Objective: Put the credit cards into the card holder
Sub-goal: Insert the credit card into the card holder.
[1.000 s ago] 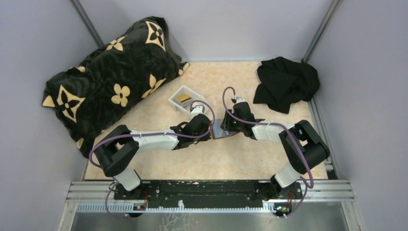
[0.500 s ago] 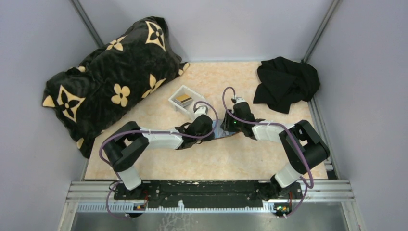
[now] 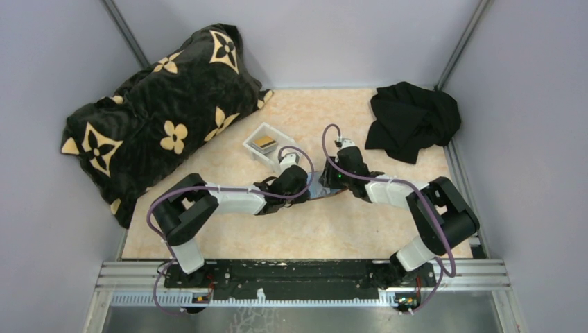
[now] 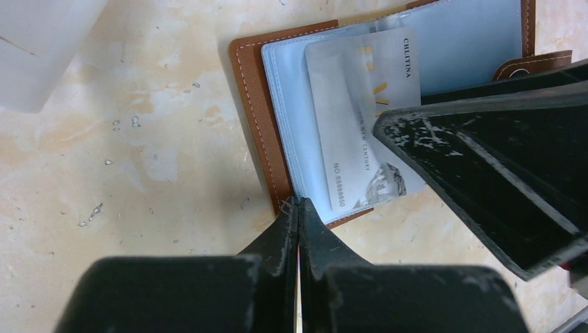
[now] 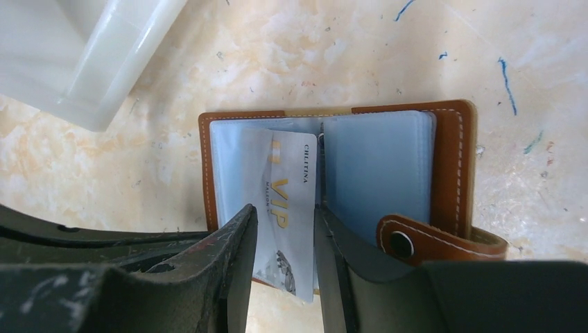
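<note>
The card holder lies open on the table, brown leather with clear pockets; it also shows in the left wrist view and the top view. A silver VIP credit card sits partly inside its left pocket, its near end sticking out over the edge; it shows too in the left wrist view. My right gripper is open, one finger on each side of that card. My left gripper is shut, its tips on the holder's near edge. A gold card lies in the white tray.
The white tray stands just behind the left gripper, and shows in both wrist views. A black flowered pillow fills the back left. A black cloth lies at the back right. The two grippers are close together.
My left arm has reached a little further right, bringing its gripper up to the holder's edge. The right arm has hardly moved.
</note>
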